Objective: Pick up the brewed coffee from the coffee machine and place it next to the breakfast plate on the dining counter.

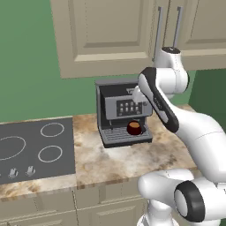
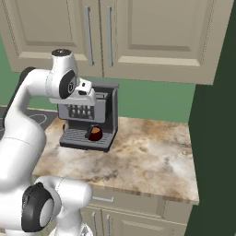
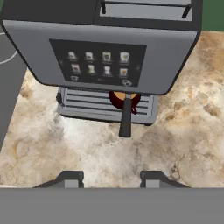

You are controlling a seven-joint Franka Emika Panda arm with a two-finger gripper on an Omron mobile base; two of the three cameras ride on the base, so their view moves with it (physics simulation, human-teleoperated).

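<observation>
One mug (image 1: pixel 134 128) of coffee is being left on the ribbed tray of the machine (image 1: pixel 121 108), under the button panel, on the worktop (image 2: pixel 152 156) right of the hob (image 1: pixel 31 152). It is being faced from above and in front by the gripper (image 3: pixel 111 178), whose fingers (image 3: pixel 72 177) are being held apart around nothing. By judgement, the reach is being made; a lowering toward the tray, then a closing around the mug, is being called for.

I counted one coffee machine (image 1: pixel 122 115), one maroon mug (image 1: pixel 134 128) on it, one black hob (image 1: pixel 35 150), and three burner rings.
</observation>
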